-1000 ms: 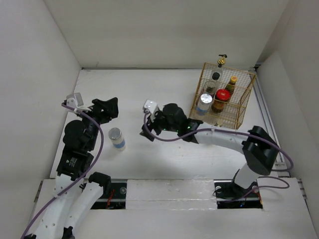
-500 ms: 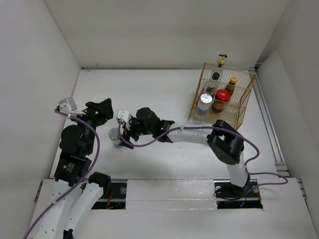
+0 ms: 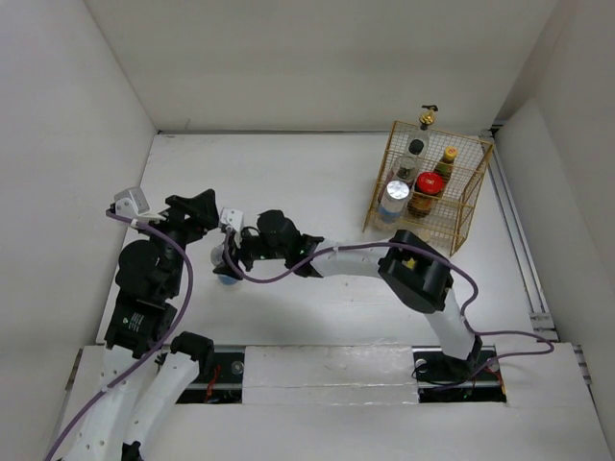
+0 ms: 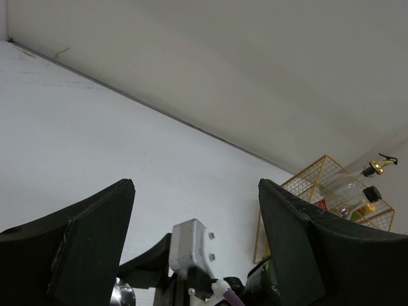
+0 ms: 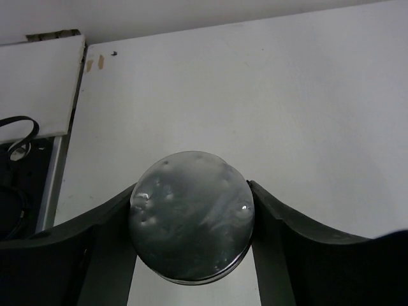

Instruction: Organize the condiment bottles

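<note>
We saw the right end effector (image 5: 191, 191) closed on the silver-lidded jar (image 5: 191, 220). Its 2 fingers (image 5: 102, 239) pressed against opposite sides of the lid, and the right wrist view showed no gap on either side. The jar sat upright directly between those fingers, its lid facing the wrist camera. In the top view its lower part showed just under the end effector, against the worktop (image 3: 317, 182).

The left end effector (image 3: 202, 213) was wide open and held nothing; between its 2 fingers we saw the worktop, the back wall and part of the right end effector. The jar stood well below its tips and slightly to one side, not between them. A sliver of the lid showed at the bottom edge of the left wrist view.

The gold wire basket (image 3: 471, 206) stood well apart from both end effectors, off to their right in the top view. Inside it were several other bottles, among them a second silver-lidded jar (image 3: 394, 199) and a red-lidded jar (image 3: 430, 182).
</note>
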